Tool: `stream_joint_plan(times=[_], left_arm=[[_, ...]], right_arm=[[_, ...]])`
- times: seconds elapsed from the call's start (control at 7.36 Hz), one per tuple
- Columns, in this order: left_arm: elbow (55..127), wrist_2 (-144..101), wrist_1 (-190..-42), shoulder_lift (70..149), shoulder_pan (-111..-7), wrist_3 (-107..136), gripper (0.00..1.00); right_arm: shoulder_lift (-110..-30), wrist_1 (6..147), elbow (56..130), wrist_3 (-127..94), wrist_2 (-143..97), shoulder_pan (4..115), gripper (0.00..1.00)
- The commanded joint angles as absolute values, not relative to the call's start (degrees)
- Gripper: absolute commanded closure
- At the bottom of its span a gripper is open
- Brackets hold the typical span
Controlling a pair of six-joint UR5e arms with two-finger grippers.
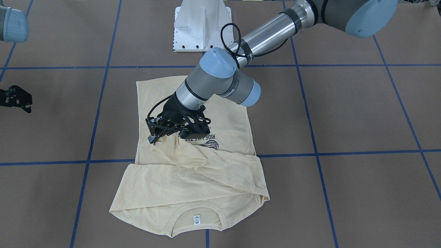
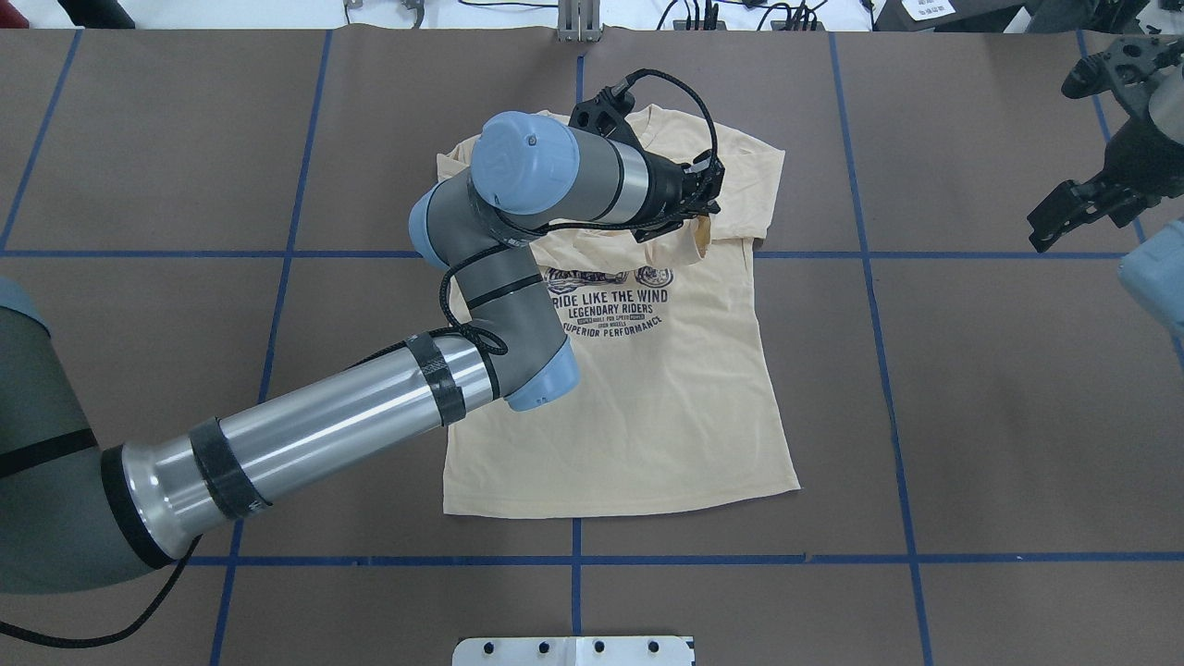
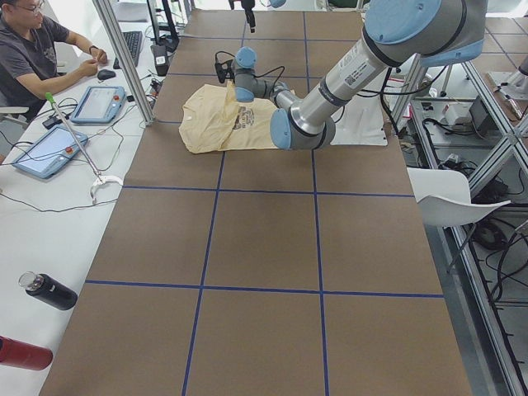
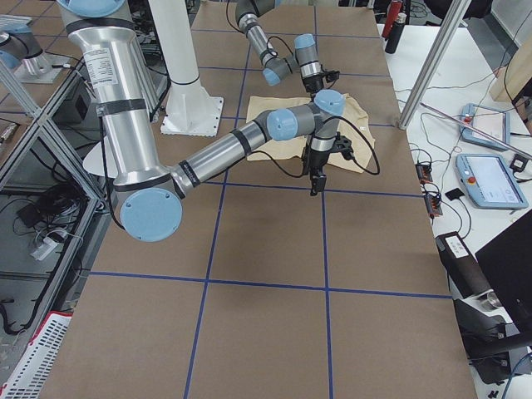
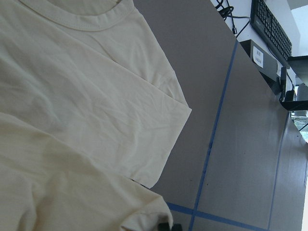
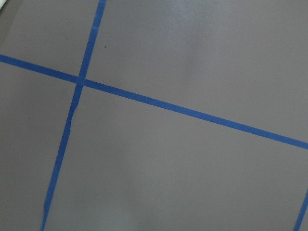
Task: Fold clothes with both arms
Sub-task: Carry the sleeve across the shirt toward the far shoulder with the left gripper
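My left claw point(image 1: 154, 137) is raised above the cream shirt point(image 1: 193, 179), its fingers clamped on a pinch of cloth near the top of the dark print point(image 2: 606, 310). Creases run out from that pinch, and in the overhead view a small flap of fabric stands up at my fingertips. The shirt lies near the middle of the brown bench point(image 1: 344, 113), across one of the blue tape lines point(image 1: 344, 152). Its hem is on my side and its ribbed neckline on the far side, where a small white tag point(image 1: 195, 219) shows inside the collar. A broad band of cloth is folded across the chest below the neckline, and the rest lies flat. My left wrist camera sees a short sleeve spread on the bench beside a blue line.

My right claw point(image 2: 1059, 215) hangs above bare bench, well apart from the shirt, off to my right. I cannot tell whether its fingers are apart or together. Its wrist camera shows only brown surface and crossing tape.
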State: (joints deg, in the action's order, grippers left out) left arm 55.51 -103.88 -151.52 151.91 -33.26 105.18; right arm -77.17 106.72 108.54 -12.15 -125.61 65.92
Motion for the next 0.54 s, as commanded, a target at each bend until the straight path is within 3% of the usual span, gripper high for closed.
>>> stream_joint_plan(times=[0.0, 0.41], left_arm=[[55.2, -102.4, -156.1, 152.1, -31.9, 103.6, 0.0], [55.7, -99.4, -159.4, 150.7, -31.0, 103.4, 0.0]], right_arm=[[-76.9, 106.6, 108.4, -12.2, -127.6, 65.8, 0.0], [-76.7, 106.6, 108.5, -12.7, -132.9, 65.8, 0.0]])
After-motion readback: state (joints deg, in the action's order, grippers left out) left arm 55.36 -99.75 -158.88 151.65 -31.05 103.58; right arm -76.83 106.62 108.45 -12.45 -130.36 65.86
